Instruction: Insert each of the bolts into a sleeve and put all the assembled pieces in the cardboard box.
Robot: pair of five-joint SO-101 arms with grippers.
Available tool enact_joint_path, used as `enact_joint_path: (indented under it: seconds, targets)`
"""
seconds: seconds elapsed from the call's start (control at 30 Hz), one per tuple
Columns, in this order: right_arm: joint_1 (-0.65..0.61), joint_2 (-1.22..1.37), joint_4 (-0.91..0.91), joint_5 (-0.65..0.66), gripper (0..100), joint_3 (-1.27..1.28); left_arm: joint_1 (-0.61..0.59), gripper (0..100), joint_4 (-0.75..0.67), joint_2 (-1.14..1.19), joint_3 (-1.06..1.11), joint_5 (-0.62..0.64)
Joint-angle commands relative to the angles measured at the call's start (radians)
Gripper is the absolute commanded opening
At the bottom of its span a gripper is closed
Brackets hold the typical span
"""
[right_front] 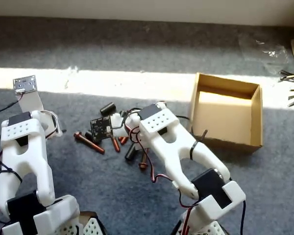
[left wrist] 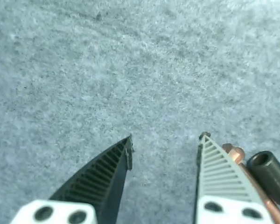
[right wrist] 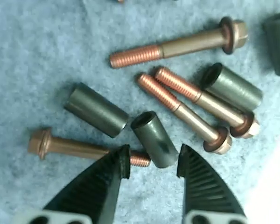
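Nearest the right gripper [right wrist: 154,161], whose jaws stand apart and grasp nothing, we see a dark sleeve [right wrist: 155,139] lying with its near end between the fingertips. The threaded tip of a copper bolt [right wrist: 74,147] lies just beside one fingertip. Past these lie a second sleeve [right wrist: 95,115], a pair of bolts [right wrist: 182,114] side by side, a third sleeve [right wrist: 233,86] and, farthest, a long bolt [right wrist: 177,46]. The left gripper [left wrist: 166,142] likewise stands released over grey carpet [left wrist: 130,70], with a bolt head [left wrist: 235,153] and a black sleeve [left wrist: 268,175] just outside its pale finger. The high view gives us the wider layout: the cardboard box [right_front: 225,115] stands open-topped just beside the right arm [right_front: 171,142], on the side away from the left arm [right_front: 24,147].
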Motion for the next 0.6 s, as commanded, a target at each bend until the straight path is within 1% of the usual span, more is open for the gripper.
enact_joint_path:
  seconds: [0.0, 0.23, 0.43, 0.47, 0.57]
  targets:
    - [-0.008, 0.051, -0.019, 0.032, 16.3, -0.010, -0.015, 22, -0.025, -0.001, -0.027, 0.008]
    - [-0.010, 0.147, -0.021, 0.038, 15.9, -0.015, -0.015, 22, -0.028, 0.001, -0.027, 0.008]
    - [-0.010, 0.147, -0.107, 0.031, 15.9, -0.008, -0.015, 22, -0.028, 0.002, -0.027, 0.005]
    - [-0.010, 0.147, -0.116, 0.015, 15.9, -0.008, -0.015, 22, -0.028, 0.002, -0.027, 0.005]
    - [-0.019, 0.148, -0.153, -0.097, 15.9, -0.010, -0.013, 22, -0.028, 0.002, -0.027, 0.005]
